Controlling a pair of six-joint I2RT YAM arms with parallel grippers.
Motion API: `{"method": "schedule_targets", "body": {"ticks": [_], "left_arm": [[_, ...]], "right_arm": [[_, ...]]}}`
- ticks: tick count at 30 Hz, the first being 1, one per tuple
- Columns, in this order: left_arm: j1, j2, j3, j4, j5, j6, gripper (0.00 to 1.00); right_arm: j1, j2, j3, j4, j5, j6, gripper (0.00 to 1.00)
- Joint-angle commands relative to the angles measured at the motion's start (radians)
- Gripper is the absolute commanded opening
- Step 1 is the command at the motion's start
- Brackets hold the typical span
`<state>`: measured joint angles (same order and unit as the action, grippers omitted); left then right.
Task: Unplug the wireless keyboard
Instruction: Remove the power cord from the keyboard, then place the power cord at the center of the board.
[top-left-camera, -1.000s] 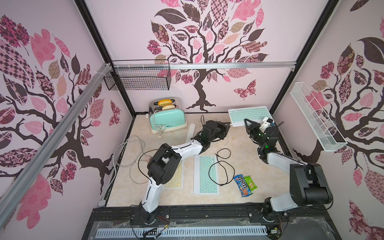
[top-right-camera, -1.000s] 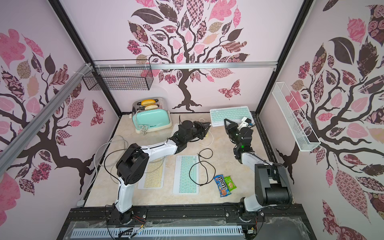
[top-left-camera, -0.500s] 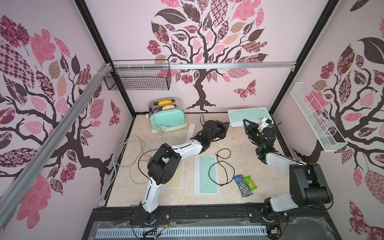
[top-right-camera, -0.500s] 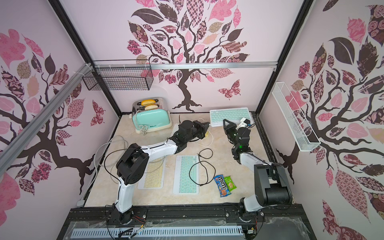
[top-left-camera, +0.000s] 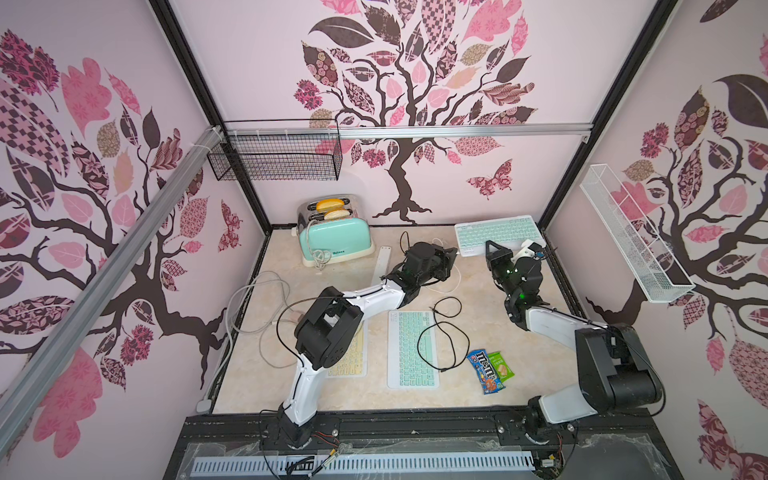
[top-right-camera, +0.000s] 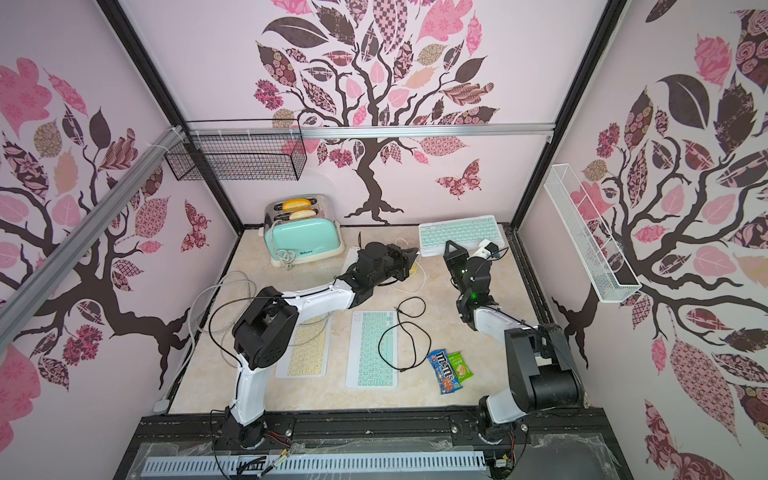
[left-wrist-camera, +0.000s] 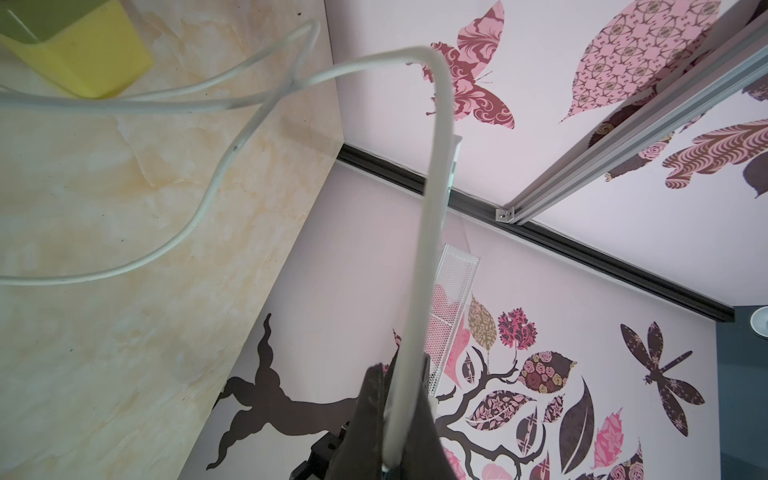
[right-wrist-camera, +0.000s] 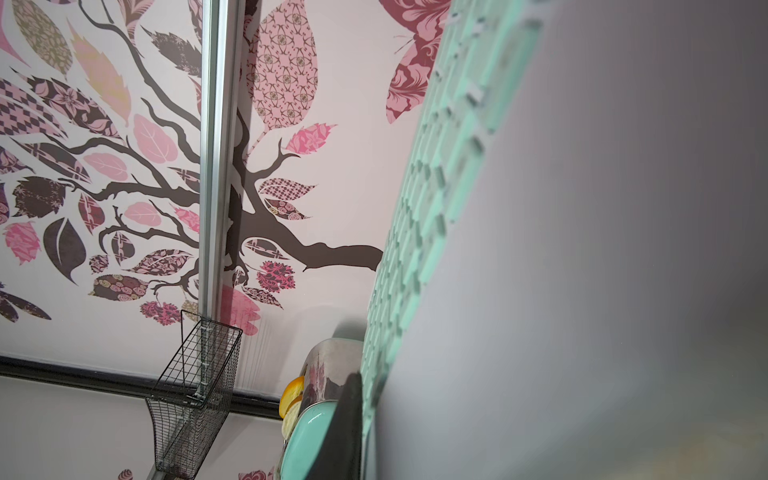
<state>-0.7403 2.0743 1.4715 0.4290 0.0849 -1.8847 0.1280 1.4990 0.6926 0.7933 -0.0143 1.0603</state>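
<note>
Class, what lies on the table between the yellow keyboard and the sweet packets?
A mint-green keyboard with a looped black cable partly over it, in both top views.

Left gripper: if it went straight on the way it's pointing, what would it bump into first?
Probably the mint keyboard at the back: the left gripper, jaws shut on the white cable, points at its near corner. Depth is hard to judge, so it might pass just beside it.

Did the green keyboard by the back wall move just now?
No. The back keyboard lies just as near the corner post and just as far from the toaster as before.
</note>
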Motion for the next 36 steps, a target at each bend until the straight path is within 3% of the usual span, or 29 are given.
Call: {"method": "schedule_targets", "body": {"ticks": [1,13,17,28,36], "left_arm": [[0.032,-0.049,-0.031,-0.044,-0.027,0.005,0.00],[0.077,-0.051,-0.019,-0.078,-0.059,-0.023,0.00],[0.079,-0.055,-0.018,-0.082,-0.092,-0.044,0.00],[0.091,-0.083,-0.046,-0.078,-0.180,-0.104,0.00],[0.099,-0.026,0.032,-0.033,-0.084,-0.073,0.00]], "right_arm": [[-0.045,0.012,0.047,0.075,0.244,-0.074,0.00],[-0.045,0.051,0.067,0.074,0.353,-0.025,0.00],[-0.037,0.072,0.063,0.068,0.441,0.077,0.00],[-0.016,0.105,0.166,0.040,0.675,0.163,0.00],[-0.019,0.094,0.152,-0.087,0.601,0.157,0.00]]}}
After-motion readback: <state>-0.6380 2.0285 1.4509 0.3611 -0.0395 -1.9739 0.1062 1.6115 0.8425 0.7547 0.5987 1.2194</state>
